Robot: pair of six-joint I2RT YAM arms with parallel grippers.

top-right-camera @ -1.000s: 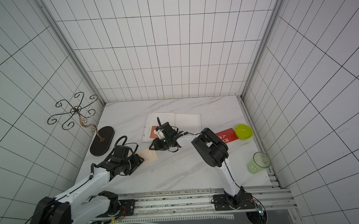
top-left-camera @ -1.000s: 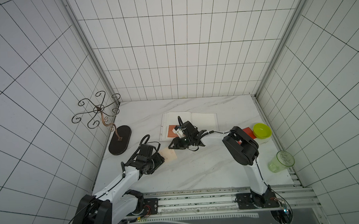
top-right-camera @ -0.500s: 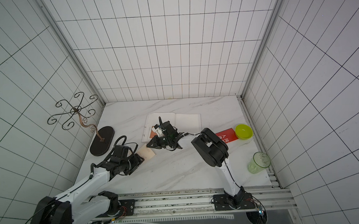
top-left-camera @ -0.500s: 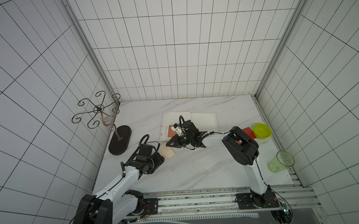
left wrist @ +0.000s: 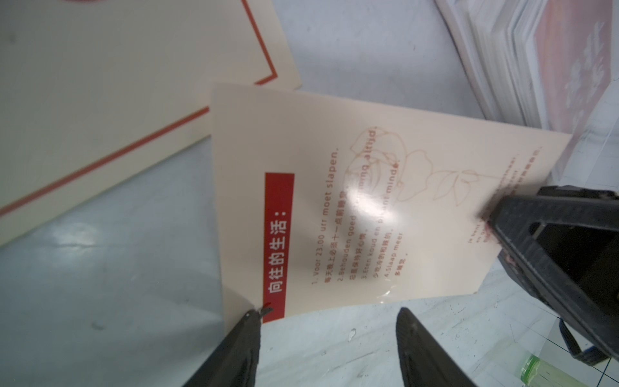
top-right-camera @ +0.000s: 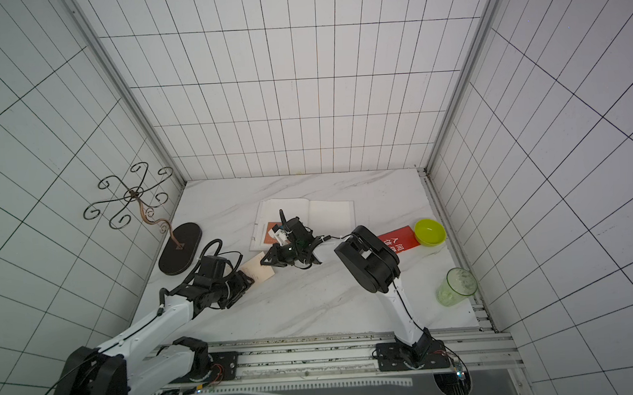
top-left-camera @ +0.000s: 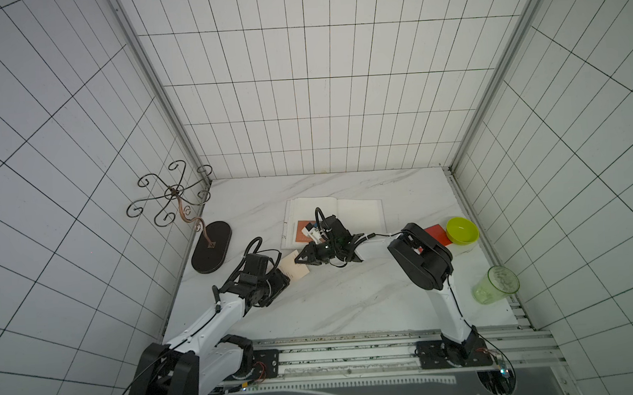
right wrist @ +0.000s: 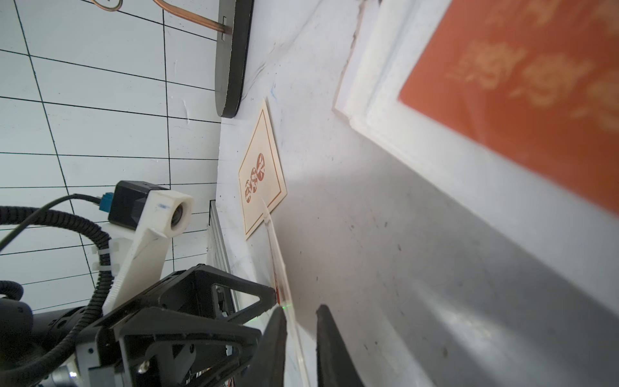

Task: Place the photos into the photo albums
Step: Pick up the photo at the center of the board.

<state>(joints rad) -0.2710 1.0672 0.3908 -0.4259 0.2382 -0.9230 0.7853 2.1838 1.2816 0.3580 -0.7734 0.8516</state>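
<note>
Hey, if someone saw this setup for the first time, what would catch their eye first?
The two arms meeting mid-table, where the right claw grips a cream card by its edge in front of the open album. Next, the orange card on the album's left page, and the lime bowl by the right wall.

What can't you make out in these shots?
- Left wrist view: bordered card cut off by the frame edge; glare blots the rose card's print.
- Right wrist view: whether the right gripper pinches the rose card, seen edge-on.
- Both top views: red card partly hidden by the right arm.
- Right wrist view: orange card's print blurred.
</note>
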